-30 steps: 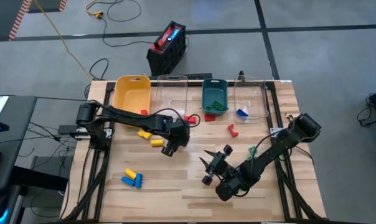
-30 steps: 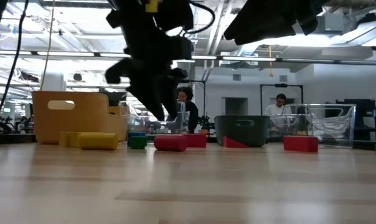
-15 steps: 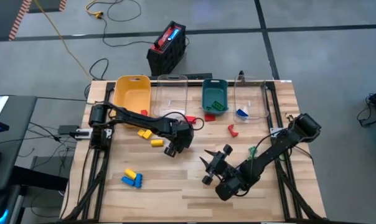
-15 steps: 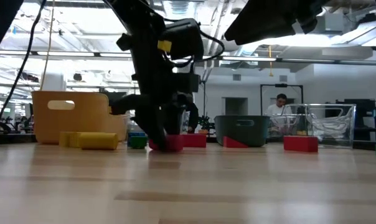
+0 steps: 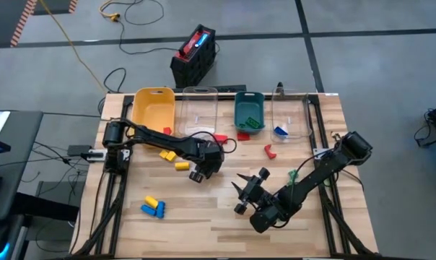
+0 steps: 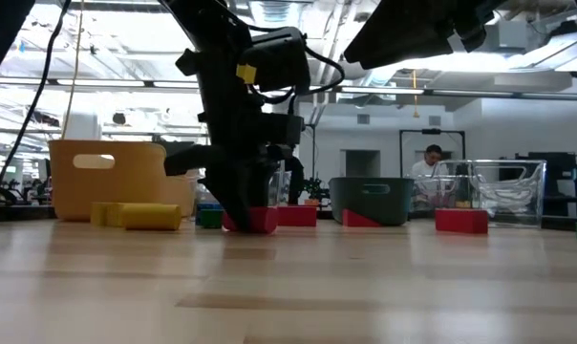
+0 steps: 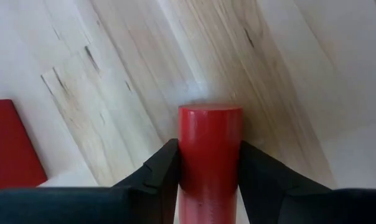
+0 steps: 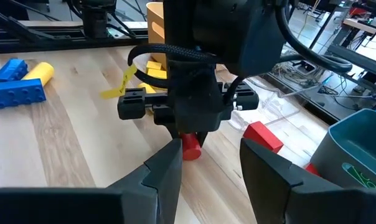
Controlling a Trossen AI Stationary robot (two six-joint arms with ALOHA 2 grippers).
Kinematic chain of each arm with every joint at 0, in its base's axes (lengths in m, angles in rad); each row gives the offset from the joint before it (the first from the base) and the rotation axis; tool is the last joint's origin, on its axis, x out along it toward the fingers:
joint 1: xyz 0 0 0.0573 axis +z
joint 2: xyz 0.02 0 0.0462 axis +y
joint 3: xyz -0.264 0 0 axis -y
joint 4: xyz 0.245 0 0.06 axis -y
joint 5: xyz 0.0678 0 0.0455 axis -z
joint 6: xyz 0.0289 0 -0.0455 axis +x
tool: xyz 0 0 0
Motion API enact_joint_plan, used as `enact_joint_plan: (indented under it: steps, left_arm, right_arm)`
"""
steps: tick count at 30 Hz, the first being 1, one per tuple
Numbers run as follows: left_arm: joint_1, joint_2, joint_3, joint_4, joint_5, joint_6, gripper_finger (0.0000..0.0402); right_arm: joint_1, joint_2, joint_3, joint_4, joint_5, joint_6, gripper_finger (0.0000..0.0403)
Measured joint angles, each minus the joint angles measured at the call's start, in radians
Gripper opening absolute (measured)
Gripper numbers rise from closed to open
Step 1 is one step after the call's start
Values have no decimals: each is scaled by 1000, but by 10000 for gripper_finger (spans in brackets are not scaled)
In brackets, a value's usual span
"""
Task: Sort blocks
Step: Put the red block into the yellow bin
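High view: left gripper point(image 5: 203, 165) sits low over the middle of the worktop point(image 5: 203, 217), between the clear bin point(image 5: 200, 108) at the far edge and the right gripper point(image 5: 248, 193), which waits nearer the front edge with fingers spread and nothing between them; yellow bin point(image 5: 153, 108), teal bin point(image 5: 249, 112) and a second clear bin point(image 5: 290, 115) line the far edge, with loose blocks scattered, among them a yellow and blue cluster point(image 5: 153, 208) toward the front left corner. Low view: the left arm reaches down to the board, its fingertips at a red block point(image 6: 257, 220). Left wrist view: a red cylinder block point(image 7: 210, 149) lies on the wood, both dark fingers point(image 7: 160, 174) touching its sides, pinching it. Right wrist view: the same red cylinder shows under the left gripper point(image 8: 189, 144). Step in hand, by judgement: grasp of one red block; next calls for a lift and carry to a bin at the far edge. Against the picture one second earlier: the left gripper has dropped from above the board to the block.
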Motion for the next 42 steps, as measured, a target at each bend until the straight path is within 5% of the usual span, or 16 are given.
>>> enact_joint_plan:
  steps: [8, 15, 30, 36, 42]
  left_arm:
    - [-16, -50, -5, -9, -46, -50, 124]
    - [-13, -229, -34, -36, -151, -149, 124]
    - [46, -930, -387, -65, -538, -504, 124]
    - [294, -1025, -466, -78, -486, -555, 124]
    - [563, -942, -510, -67, -268, -535, 124]
  right_arm:
    - [-8, 0, 0, 4, 1, -2, 175]
    - [-13, 0, 0, 27, 1, -2, 175]
    - [12, -1, 0, 60, 31, 6, 175]
    - [6, -1, 0, 60, 28, -8, 175]
    - [-5, -1, 0, 89, 26, -87, 175]
